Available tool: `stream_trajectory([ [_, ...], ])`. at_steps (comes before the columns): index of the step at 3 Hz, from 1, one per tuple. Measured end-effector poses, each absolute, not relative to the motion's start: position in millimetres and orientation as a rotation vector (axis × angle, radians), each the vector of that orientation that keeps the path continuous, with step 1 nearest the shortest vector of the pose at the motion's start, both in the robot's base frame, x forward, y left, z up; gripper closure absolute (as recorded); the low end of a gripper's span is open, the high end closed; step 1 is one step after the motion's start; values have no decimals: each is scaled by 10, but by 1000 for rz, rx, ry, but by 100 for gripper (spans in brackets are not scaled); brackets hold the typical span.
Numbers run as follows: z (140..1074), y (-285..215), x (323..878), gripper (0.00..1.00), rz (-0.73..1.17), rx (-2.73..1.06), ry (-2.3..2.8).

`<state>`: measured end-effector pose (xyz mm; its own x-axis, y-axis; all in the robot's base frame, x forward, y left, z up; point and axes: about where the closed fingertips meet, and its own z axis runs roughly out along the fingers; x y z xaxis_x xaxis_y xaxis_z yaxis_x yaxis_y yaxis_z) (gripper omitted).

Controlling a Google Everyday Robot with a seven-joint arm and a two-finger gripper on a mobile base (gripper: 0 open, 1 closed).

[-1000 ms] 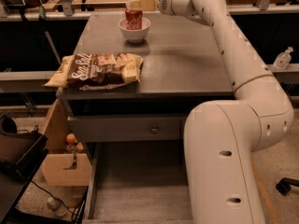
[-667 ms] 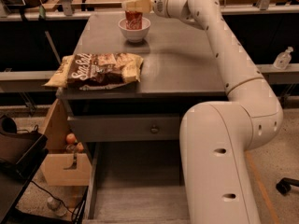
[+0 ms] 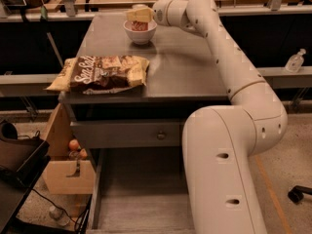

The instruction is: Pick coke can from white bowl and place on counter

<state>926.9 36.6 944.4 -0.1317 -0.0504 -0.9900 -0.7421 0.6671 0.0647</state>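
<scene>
Gripper (image 3: pixel 139 15) lowered over coke can (image 3: pixel 140 26), white bowl (image 3: pixel 141 34) near far counter (image 3: pixel 195 65) edge

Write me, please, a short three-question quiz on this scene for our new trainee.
1. Fill in: the chip bag lies on the grey ____.
2. True or false: the coke can stands inside the white bowl.
3. Where is the gripper? A) right over the white bowl B) over the chip bag C) below the drawer

Key: 1 counter; 2 true; 3 A.
</scene>
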Motion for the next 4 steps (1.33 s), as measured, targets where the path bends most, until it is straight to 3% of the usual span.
stream_trajectory([
  [1,9304,451,9325,1,669,-646,1611],
  [3,9282,509,9320,47,676,-654,1614],
  [4,9259,555,9320,77,681,-657,1615],
])
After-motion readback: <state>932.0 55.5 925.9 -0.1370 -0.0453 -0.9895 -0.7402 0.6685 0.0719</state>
